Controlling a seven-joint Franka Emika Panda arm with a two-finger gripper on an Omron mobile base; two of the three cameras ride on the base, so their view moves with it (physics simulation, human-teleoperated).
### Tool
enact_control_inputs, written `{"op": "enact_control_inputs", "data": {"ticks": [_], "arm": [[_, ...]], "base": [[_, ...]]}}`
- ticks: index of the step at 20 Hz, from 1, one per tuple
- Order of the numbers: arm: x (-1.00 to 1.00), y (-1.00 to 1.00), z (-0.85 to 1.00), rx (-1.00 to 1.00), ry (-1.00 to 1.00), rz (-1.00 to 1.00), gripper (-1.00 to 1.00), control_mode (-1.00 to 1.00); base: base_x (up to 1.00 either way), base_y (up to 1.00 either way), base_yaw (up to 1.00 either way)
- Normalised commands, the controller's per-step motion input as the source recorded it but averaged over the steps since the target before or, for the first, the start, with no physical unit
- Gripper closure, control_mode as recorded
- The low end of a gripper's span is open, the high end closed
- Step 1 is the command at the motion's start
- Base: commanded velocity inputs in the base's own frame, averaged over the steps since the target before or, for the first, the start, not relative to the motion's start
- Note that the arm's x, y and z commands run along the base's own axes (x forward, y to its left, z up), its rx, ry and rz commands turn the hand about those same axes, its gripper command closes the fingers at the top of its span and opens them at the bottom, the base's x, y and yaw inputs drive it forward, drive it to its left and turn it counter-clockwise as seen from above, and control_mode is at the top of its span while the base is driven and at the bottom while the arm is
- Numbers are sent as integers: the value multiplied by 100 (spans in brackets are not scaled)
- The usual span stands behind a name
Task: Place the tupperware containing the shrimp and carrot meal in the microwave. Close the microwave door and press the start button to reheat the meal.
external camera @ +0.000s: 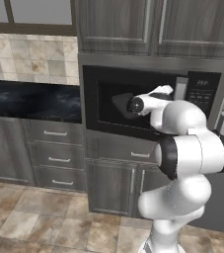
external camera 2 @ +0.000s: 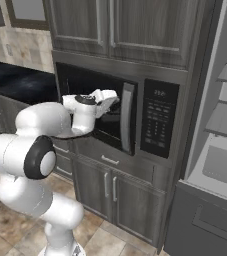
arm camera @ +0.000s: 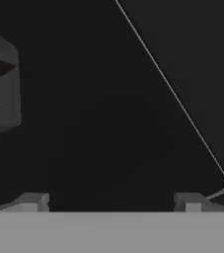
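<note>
The microwave point(external camera: 153, 99) point(external camera 2: 135, 115) is built in under the wood-grain cabinets. Its door point(external camera: 108, 106) point(external camera 2: 112, 127) looks pushed shut or nearly shut. The grey handle strip point(external camera: 181, 89) point(external camera 2: 126, 117) stands beside the dark keypad panel point(external camera: 202, 91) point(external camera 2: 157, 122). My gripper point(external camera: 125, 104) point(external camera 2: 114, 101) point(arm camera: 111, 202) is open, empty and pointed close at the dark glass window point(arm camera: 108, 123), left of the handle. A dim grey rounded shape point(arm camera: 0, 84) shows through the glass. It may be the tupperware. The meal is too dark to make out.
Drawers point(external camera: 56, 148) and lower cabinet doors point(external camera 2: 115, 200) sit below the microwave. A black counter point(external camera: 29, 101) runs to the left. An open fridge with pale shelves point(external camera 2: 225, 120) stands to the right. Tiled floor point(external camera: 34, 222) lies in front.
</note>
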Motion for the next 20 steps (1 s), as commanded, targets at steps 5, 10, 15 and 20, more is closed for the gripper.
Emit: {"op": "enact_control_inputs", "data": {"ticks": [5, 10, 15, 20], "arm": [[75, -6, 0, 0, -3, 39, -100, -100], [81, 0, 0, 0, 0, 34, -100, -100], [63, 0, 17, -5, 1, 27, -100, -100], [-1, 28, 37, -17, 5, 17, -100, -100]], "base": [[0, 0, 0], [0, 0, 0], [0, 0, 0], [0, 0, 0]]}}
